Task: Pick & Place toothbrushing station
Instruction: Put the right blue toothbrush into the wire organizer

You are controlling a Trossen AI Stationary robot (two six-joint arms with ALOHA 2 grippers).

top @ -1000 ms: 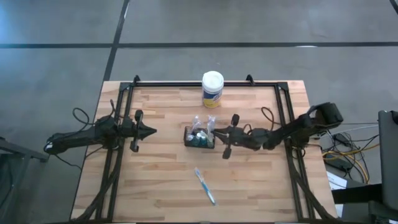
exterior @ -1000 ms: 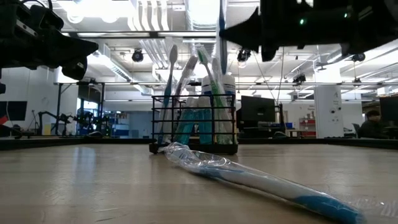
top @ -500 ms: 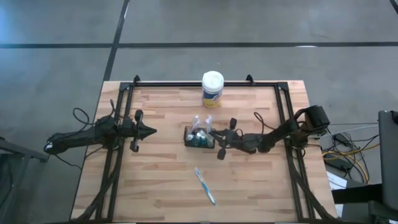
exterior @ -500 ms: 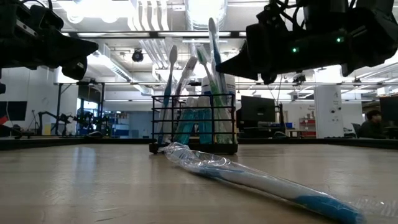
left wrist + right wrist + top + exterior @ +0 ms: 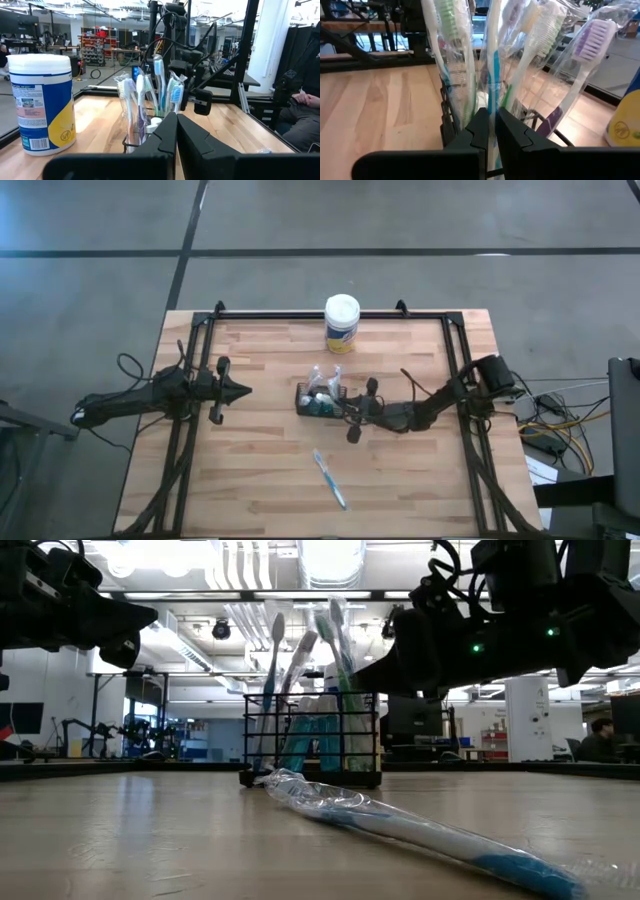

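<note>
Caddy (image 5: 320,400) at frame centre, brushes upright; right gripper (image 5: 348,411) clamped on a wrapped toothbrush (image 5: 491,75) at its rim, lower straight; left gripper (image 5: 243,391) closed, centre-left; spare toothbrush (image 5: 330,479) lower centre
</note>
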